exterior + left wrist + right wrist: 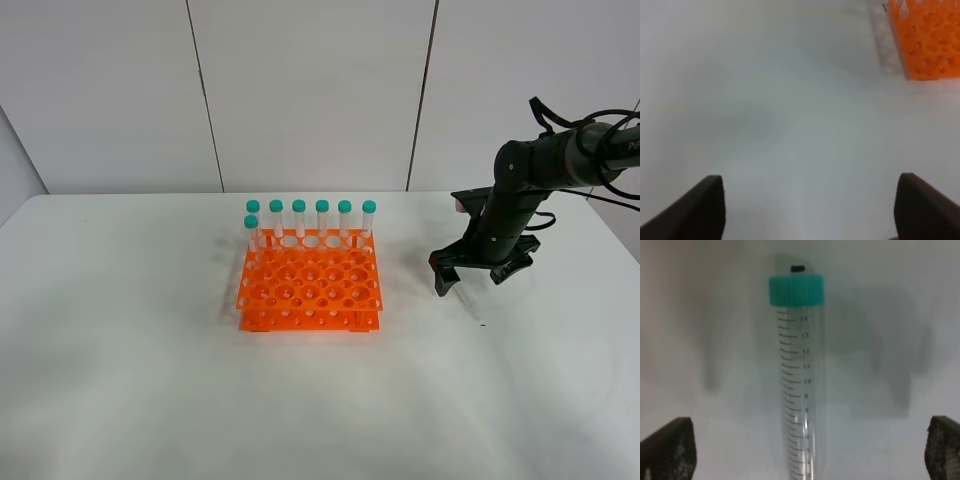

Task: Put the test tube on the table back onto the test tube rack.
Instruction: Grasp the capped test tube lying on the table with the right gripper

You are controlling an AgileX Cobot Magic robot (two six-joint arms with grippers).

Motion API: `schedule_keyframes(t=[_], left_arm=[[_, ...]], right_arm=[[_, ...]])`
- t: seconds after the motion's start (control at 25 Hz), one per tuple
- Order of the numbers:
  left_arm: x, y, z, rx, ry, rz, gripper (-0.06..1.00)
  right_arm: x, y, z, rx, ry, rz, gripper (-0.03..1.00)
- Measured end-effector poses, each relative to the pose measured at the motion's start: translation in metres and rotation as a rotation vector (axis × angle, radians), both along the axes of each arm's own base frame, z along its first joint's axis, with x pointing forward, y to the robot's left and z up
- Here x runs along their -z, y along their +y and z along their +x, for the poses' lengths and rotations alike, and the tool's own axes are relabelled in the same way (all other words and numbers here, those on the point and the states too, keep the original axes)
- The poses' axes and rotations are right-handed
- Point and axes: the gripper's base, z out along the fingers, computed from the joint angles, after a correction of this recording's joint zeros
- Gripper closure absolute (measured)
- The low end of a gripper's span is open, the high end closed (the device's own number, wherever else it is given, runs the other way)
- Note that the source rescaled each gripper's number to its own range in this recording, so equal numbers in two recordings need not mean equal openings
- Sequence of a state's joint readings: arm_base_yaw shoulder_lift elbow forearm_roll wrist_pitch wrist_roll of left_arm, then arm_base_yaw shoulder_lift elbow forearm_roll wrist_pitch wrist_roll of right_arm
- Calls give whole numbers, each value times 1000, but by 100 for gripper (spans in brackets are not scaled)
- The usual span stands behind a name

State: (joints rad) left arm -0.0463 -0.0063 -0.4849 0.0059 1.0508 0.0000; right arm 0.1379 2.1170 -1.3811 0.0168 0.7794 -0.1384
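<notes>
The test tube (800,385) lies flat on the white table (150,350), clear with a teal cap (796,290) and graduation marks. In the exterior high view its tip end (470,306) shows just below my right gripper (477,273). My right gripper (807,450) is open and low over the tube, one finger on each side, not touching it. The orange test tube rack (310,285) stands mid-table, left of the tube, with several teal-capped tubes (322,220) along its back row. My left gripper (810,210) is open and empty over bare table, a rack corner (927,40) beyond it.
A grey panelled wall (300,90) runs behind the table. The right arm (540,165) reaches in from the right edge with cables behind it. The left arm is out of the exterior high view.
</notes>
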Motion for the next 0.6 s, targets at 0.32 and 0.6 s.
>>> schedule_keyframes(t=[0.32,0.6], left_arm=[[0,0,0,0,0,0,-6],[0,0,0,0,0,0,-6]], right_arm=[[0,0,1,-1,-6,-1,-3],[8,0,1,-5,8,-8,-3]])
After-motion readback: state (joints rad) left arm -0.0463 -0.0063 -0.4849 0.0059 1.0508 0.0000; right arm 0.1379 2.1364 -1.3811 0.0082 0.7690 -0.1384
